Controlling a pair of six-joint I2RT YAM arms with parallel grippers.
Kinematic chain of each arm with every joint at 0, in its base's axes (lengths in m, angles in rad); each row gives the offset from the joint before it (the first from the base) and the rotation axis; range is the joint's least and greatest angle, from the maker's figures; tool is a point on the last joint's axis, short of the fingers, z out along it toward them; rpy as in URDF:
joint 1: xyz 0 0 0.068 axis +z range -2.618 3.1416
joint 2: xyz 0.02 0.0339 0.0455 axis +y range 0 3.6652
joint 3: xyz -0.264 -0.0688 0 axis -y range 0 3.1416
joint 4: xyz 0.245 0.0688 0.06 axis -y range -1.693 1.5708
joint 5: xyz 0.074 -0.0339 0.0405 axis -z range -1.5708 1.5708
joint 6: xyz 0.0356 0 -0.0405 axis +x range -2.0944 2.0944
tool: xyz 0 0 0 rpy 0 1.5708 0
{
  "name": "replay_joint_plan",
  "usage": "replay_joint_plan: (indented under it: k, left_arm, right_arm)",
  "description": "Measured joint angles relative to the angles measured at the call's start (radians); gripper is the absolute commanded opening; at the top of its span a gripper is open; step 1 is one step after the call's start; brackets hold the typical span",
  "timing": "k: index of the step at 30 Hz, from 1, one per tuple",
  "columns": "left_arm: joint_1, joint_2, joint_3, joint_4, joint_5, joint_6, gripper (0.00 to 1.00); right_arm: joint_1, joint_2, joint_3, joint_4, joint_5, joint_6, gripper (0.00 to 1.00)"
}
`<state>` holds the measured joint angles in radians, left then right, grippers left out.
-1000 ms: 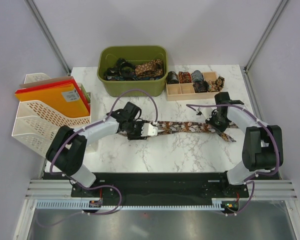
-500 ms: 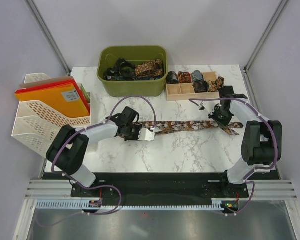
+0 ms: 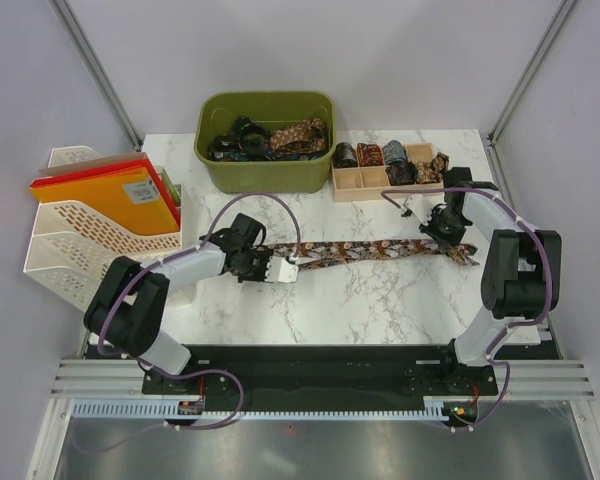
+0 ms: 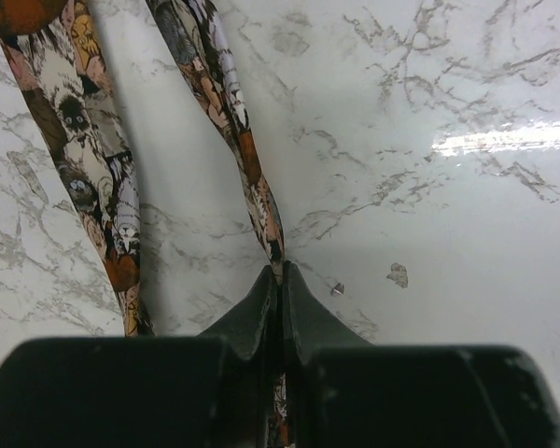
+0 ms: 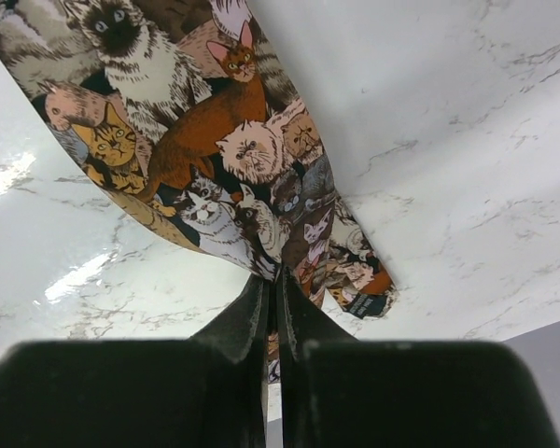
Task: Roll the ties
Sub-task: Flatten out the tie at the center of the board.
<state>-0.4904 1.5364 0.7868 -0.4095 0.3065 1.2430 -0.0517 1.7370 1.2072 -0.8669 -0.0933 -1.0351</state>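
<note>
We see one tie (image 3: 380,250) stretched across the middle of the worktop (image 3: 380,300), running from left to right between the two arms. Its print shows cats in brown, orange and grey on a dark ground. The left pincer (image 4: 282,280) has its jaws pressed together on the narrow end of the tie. Beside this narrow strip, a second and wider strip of the same fabric lies on the marble. The right pincer (image 5: 273,280) is also closed, and it grips the wide end at its edge, near the pointed tip. Behind the tie stand a green bin (image 3: 270,178) with loose ties (image 3: 280,138) inside and a wooden tray (image 3: 365,185) that holds rolled ties (image 3: 390,155). At the left, a white rack (image 3: 80,250) carries orange folders (image 3: 110,195).
</note>
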Motion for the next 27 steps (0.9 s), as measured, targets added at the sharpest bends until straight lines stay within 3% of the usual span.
replay_joint_plan:
  k: [5,9,10,14,20,23,27]
  left_arm:
    - [0.035,0.004,0.011,-0.01,-0.004,-0.001,0.25]
    - [0.053,0.007,0.037,-0.028,-0.016,-0.019,0.4]
    - [0.058,0.007,0.045,-0.032,-0.017,-0.029,0.42]
    - [0.072,0.003,0.079,-0.057,-0.011,-0.07,0.52]
    - [0.08,-0.026,0.087,-0.098,0.013,-0.109,0.54]
    - [0.083,-0.026,0.096,-0.119,0.017,-0.116,0.53]
    - [0.102,-0.025,0.129,-0.148,0.034,-0.129,0.54]
  right_arm:
    - [0.0,0.041,0.014,0.019,0.009,-0.01,0.49]
    - [-0.01,0.078,0.037,0.037,0.015,-0.008,0.59]
    - [-0.015,0.074,0.037,0.039,0.013,-0.01,0.67]
    - [-0.027,-0.027,-0.012,0.081,-0.014,-0.027,0.78]
    - [0.038,-0.295,-0.22,0.217,-0.039,-0.061,0.79]
    - [0.077,-0.225,-0.207,0.246,-0.053,-0.062,0.73]
    - [0.07,-0.029,-0.068,0.186,-0.097,-0.073,0.73]
